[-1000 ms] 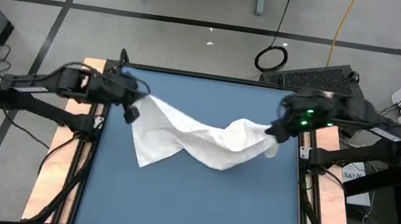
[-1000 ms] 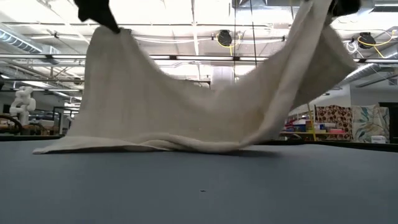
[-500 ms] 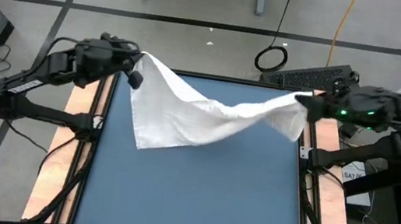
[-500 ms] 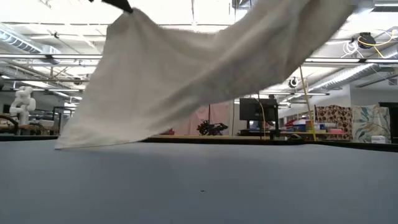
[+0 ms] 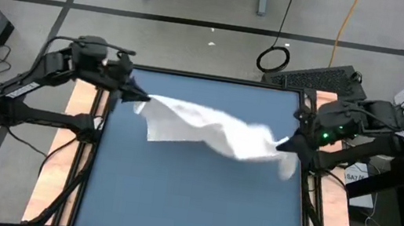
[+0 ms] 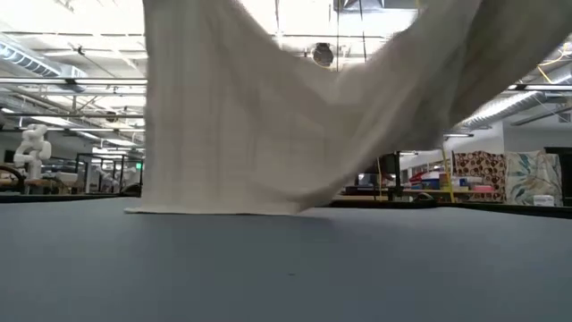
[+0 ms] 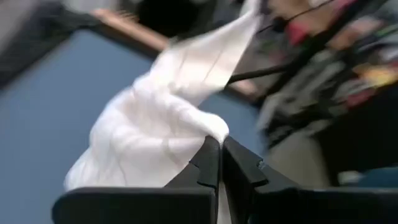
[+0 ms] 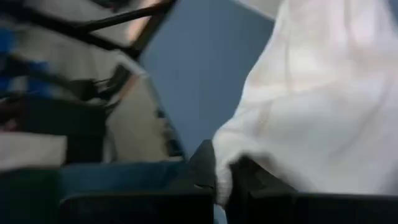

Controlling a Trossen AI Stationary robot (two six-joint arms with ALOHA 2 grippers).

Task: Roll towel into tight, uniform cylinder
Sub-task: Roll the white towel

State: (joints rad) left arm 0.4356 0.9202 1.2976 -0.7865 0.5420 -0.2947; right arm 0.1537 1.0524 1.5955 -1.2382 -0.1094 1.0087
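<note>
Holding the towel point(image 5: 211, 130) aloft between them, your left hand point(image 5: 139, 98) and right hand point(image 5: 286, 145) each stay clamped on a corner — it sags bunched over the bench point(image 5: 190, 198), so lowering it now risks creases and an uneven roll.

Two dark, near-black jointed arms, left arm point(image 5: 39, 86) at frame left, right arm point(image 5: 378, 126) at frame right; thin black cables trail along the links; small green light glows on right arm's wrist; left gripper point(image 7: 219, 163) fingers matte black, wedge-shaped, possibly ribbed
</note>
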